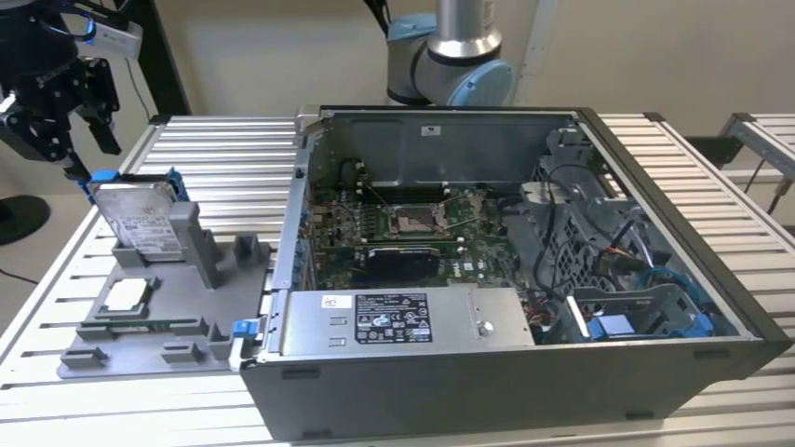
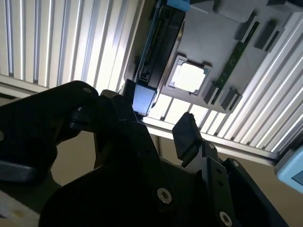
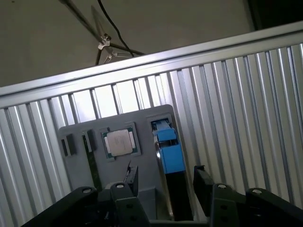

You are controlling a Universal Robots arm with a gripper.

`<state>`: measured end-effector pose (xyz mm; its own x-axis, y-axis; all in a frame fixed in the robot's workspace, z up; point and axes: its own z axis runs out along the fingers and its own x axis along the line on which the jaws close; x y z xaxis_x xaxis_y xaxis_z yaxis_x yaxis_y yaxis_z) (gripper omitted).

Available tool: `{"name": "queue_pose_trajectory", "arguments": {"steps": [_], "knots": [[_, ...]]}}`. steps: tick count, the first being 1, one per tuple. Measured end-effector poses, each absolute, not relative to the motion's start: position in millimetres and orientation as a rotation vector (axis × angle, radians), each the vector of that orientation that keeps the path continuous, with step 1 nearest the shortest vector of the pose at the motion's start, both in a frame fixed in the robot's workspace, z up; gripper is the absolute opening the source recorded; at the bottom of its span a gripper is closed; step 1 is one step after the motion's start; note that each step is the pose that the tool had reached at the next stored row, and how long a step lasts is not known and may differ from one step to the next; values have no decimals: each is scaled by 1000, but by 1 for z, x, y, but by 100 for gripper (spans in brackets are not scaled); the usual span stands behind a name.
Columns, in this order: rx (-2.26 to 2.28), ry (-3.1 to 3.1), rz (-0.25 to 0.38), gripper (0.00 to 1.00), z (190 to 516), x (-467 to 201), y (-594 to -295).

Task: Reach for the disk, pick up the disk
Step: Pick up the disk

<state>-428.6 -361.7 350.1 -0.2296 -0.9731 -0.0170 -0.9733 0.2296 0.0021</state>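
Closely above standing disk [image 1: 137,219], gripper [image 1: 97,160], fingers [image 3: 201,184] spread apart.

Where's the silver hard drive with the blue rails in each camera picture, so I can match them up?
Exterior view: the silver metal hard drive with blue rails stands upright in the grey holder tray, at the exterior view's left.
Second wrist view: edge-on, dark.
First wrist view: edge-on, in line with the open black claw.
Shared landmark: the small square silver chip beside it.
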Motion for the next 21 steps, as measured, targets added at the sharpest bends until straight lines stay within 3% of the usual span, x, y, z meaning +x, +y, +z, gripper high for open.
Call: {"name": "queue_pose_trajectory", "arguments": {"steps": [21], "knots": [[-1956, 2443, 19, 100, 344, -429, -360]]}}
